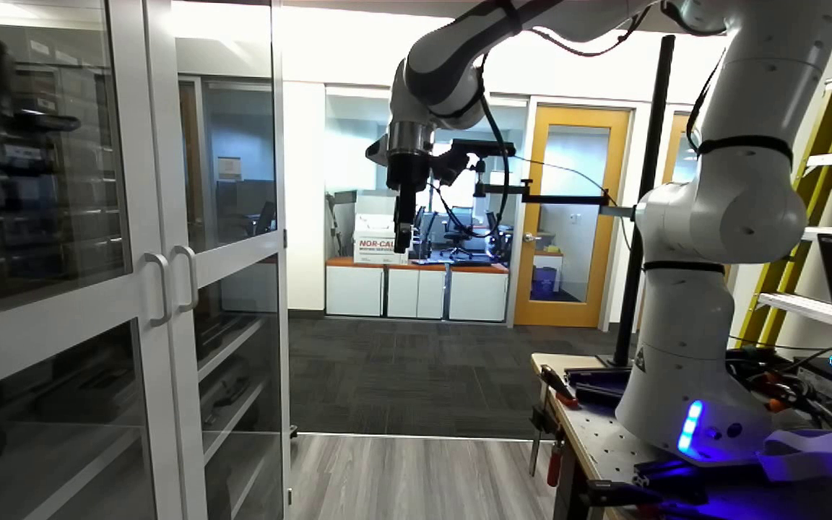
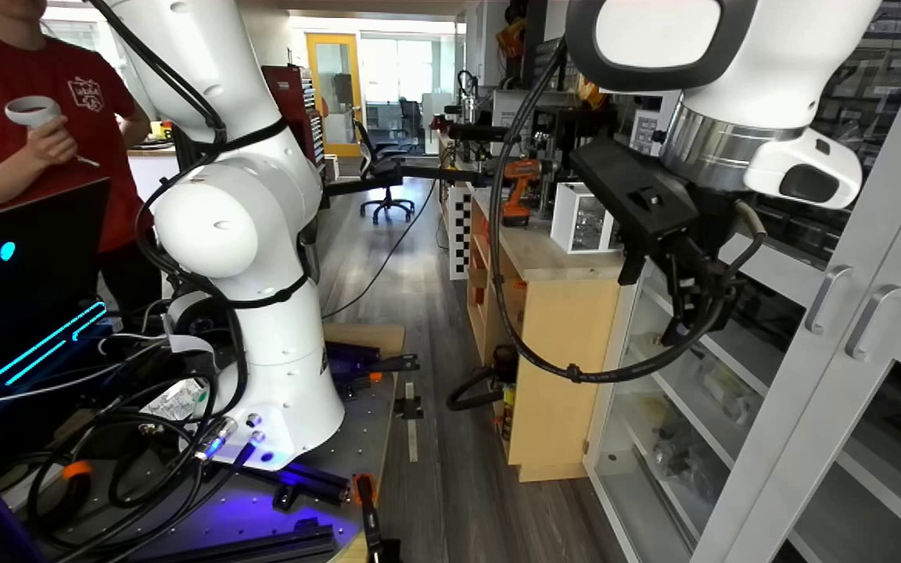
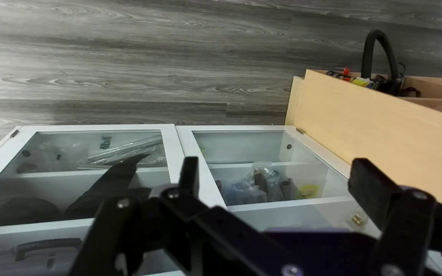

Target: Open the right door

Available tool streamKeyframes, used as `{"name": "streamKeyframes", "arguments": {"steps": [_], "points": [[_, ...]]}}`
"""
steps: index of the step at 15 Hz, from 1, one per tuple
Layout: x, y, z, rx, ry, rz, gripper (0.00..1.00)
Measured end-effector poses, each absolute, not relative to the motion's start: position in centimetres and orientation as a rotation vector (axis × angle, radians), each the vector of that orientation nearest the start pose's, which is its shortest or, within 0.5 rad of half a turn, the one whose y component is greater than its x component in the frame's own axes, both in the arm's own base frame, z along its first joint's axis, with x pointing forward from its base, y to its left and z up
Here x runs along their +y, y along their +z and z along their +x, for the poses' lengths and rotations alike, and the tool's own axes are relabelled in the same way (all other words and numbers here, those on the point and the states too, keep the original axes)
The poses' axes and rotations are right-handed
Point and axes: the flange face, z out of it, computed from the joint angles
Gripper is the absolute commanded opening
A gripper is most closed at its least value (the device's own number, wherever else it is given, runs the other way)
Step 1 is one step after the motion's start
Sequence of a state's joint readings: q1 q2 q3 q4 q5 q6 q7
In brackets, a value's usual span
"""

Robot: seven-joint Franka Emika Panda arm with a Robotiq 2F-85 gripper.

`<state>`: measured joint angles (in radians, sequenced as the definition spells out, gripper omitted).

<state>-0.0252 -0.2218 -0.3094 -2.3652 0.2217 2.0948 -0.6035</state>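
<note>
A: Nearest first: what's the pincer (image 3: 274,172) doing?

B: Pointing down, hanging out in front of the left door (image 1: 48,328), i.e. the wrong one. Its fingers (image 3: 189,174) are standing wide apart, w/ nothing sitting between them.

A: And its cable (image 2: 573,374)?

B: Hanging in a loop alongside. Prob. worth watching; it could be snagging on a handle later.

A: So where's the right door (image 1: 239,257)?

B: Next one over, looking closed. In the wrist view, which is standing upside down, it's showing picture-left. Its handle (image 1: 193,278) is running up its left edge, just beside the other handle (image 1: 165,289), in both exterior views.

A: Best approach?

B: IMO we're needing a sideways shift 1st, lining up w/ that bar b4 moving in. One finger'd be going betw. the 2 handles, the other outside. Tight fit, I'm guessing; catching both bars would be tying the doors together.

A: Then?

B: Squeezing firmly, then pulling slowly in an arc, since the door's prob. swinging about its far edge. Pulling straight = slipping, I'd bet.

A: And the orange room door (image 1: 568,245), way back?

B: Not ours, FYI.
</note>
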Motion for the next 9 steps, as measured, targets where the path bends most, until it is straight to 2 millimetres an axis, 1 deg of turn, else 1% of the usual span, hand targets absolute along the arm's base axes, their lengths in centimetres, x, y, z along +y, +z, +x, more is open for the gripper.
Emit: {"name": "streamKeyframes", "arguments": {"steps": [4, 9], "points": [[-13.8, 41.1, 45.4, -0.28, -0.192, -2.945, 1.0], [-12.8, 41.2, 47.4, -0.339, -0.349, -3.015, 1.0]]}}
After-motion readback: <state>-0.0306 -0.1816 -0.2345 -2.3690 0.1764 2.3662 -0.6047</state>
